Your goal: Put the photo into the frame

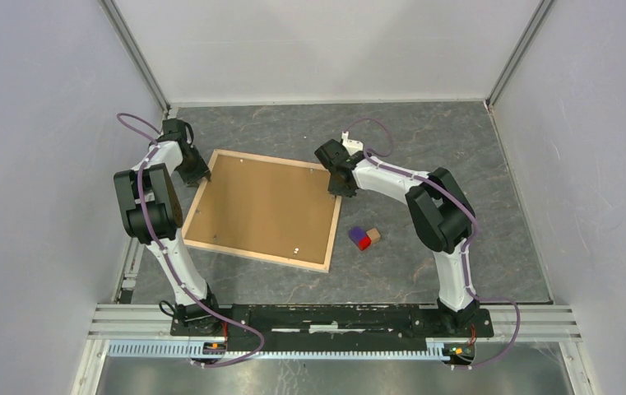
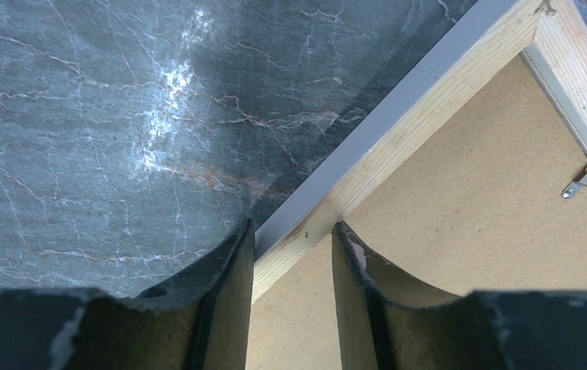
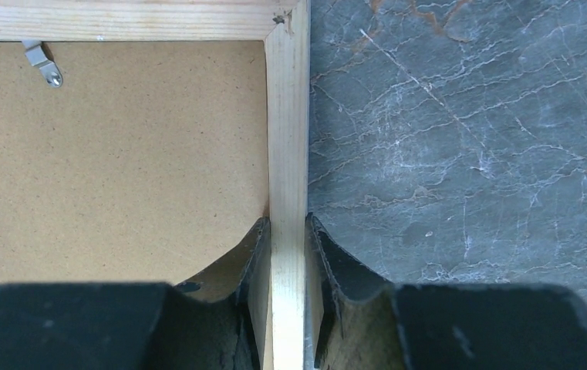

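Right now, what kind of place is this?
Probably a robot test booth: plain walls box in a marbled table, with a left arm and right arm bolted to a metal rail.

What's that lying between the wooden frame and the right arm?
A small cluster of blocks, purple, red and tan, just right of the frame. Only the top view shows them.

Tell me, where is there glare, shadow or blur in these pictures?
Left wrist view: a pale glare patch on the marble table, with soft shadow beside it; the left tool's fingers are dark and blurred. Right wrist view: even light, the frame sharp, the right tool's fingers soft. Top view: diffuse light, faint shadows.
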Available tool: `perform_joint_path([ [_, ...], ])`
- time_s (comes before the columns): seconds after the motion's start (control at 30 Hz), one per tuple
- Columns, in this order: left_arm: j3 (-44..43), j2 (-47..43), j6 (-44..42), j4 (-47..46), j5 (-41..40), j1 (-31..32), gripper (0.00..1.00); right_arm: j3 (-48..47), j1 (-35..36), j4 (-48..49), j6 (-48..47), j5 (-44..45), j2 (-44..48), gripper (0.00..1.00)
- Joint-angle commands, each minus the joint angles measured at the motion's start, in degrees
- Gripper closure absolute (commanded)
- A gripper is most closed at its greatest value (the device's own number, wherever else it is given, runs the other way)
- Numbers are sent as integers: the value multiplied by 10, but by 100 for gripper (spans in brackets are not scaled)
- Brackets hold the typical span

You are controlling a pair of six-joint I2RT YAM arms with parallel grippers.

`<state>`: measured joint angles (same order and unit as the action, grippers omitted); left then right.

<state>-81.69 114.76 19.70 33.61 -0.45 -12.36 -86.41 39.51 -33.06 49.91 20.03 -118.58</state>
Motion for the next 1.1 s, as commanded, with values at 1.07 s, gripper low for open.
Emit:
perform_joint_path([
  [1.07, 17, 20, 53, -14, -8, 5, 72, 67, 7, 78, -124, -15, 1, 98],
])
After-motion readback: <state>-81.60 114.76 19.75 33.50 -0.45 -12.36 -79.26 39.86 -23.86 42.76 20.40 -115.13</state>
